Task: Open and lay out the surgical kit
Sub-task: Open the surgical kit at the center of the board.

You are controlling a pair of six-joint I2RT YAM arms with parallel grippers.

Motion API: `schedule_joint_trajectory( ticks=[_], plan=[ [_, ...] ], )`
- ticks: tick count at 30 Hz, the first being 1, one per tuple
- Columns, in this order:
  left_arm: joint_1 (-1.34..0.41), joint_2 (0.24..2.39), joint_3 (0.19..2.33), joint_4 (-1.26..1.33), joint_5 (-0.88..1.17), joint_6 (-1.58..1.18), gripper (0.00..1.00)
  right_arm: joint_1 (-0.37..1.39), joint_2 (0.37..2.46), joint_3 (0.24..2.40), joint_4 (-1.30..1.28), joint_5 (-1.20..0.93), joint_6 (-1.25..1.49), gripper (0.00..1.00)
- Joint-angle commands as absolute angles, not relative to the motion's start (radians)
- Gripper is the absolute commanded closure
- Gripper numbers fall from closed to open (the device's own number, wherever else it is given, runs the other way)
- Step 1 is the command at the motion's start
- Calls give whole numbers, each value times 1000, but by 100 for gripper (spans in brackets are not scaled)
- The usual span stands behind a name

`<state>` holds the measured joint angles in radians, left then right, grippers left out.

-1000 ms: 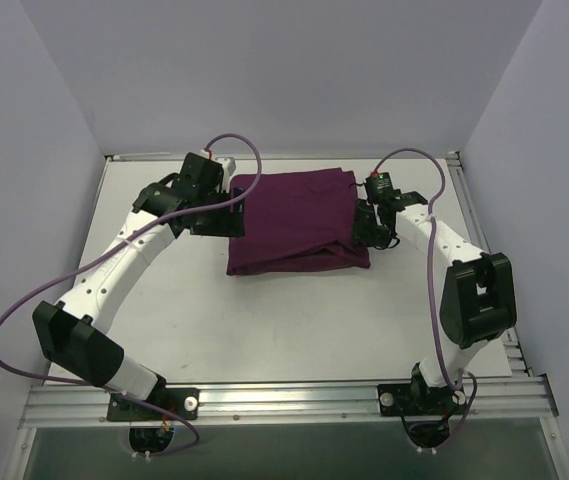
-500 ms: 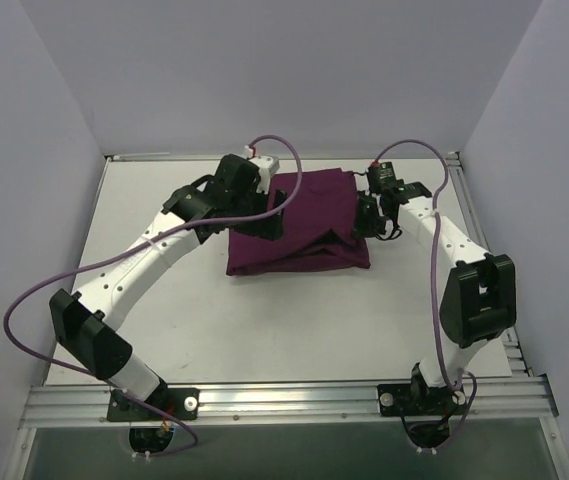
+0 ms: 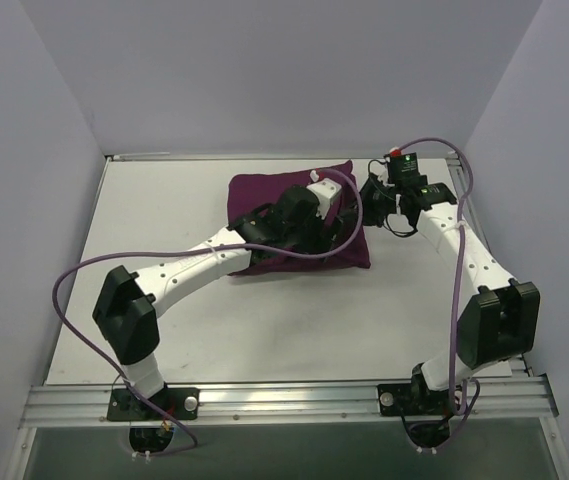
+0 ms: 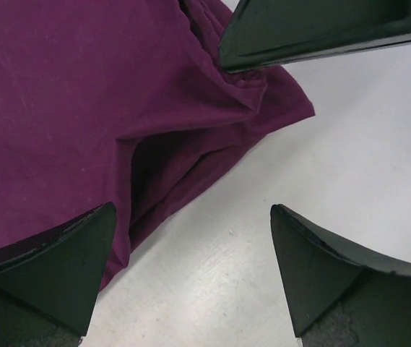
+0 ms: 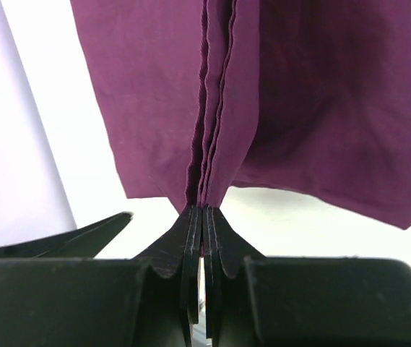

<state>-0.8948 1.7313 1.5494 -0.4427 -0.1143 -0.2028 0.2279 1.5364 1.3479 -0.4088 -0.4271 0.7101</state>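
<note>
Right gripper (image 5: 203, 214) tight on cloth wrap (image 5: 313, 94)

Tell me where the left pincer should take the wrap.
Probably best: grip the loose flap edge near the corner of the wrap, where the layers gape. Come in from the bare table side with the open left pincer; the right pincer holds another fold.

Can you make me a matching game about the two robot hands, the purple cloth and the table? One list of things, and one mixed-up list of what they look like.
Things:
1. left gripper
2. right gripper
3. cloth wrap
4. table

What they look like:
A. white and bare
B. pinched shut on folds of cloth
C. dark purple
D. jaws wide open, holding nothing

Right pairs: 1-D, 2-B, 3-C, 4-A
</note>
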Motion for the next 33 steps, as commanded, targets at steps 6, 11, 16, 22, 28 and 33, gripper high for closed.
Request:
schedule_joint_trajectory(
  ticks=[6,11,16,22,28,33],
  plan=[
    [-917,1807,1641,-333,-271,-74,3,213,1448,1315,-359,-528,838,100],
    [-925,1851,1684,-325,-360,-48,3,215,1445,1313,-373,-534,844,100],
    [-925,1891,1750,-386,-298,-46,36,215,1447,1319,-367,-548,839,100],
    [-836,1913,1818,-586,-382,-178,98,180,1509,1465,-500,-430,678,42],
    [-577,1649,1642,-681,-423,-276,98,178,1543,1536,-578,-232,496,24],
    [-316,1459,1550,-828,-551,-340,98,299,1595,1514,-508,-227,430,33]
  ],
)
